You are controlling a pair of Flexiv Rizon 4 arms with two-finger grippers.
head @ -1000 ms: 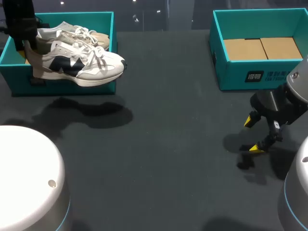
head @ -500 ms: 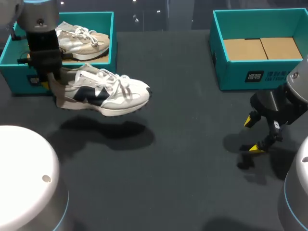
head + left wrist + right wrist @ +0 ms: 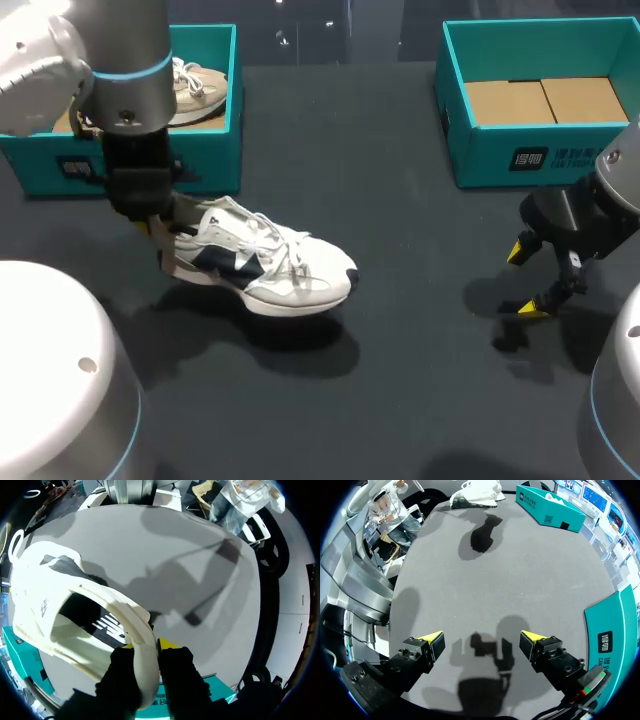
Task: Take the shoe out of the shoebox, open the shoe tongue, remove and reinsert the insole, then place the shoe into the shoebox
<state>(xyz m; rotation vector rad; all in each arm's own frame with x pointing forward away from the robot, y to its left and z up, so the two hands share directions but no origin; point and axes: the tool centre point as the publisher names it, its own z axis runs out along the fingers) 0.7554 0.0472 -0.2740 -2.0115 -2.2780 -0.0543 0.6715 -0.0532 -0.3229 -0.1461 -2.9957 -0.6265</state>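
While the left jaws pinched the heel rim of the white shoe (image 3: 262, 265), one finger inside the collar and one outside, the shoe sat out of its box with its toe tipped down toward the dark counter (image 3: 400, 300). Whether the sole touched could not be told. Just behind it stood the teal shoebox (image 3: 215, 160) with a second shoe (image 3: 198, 85) inside. Well apart, near another teal box (image 3: 480, 155) floored with cardboard (image 3: 545, 100), the right jaws hung spread wide above the counter.
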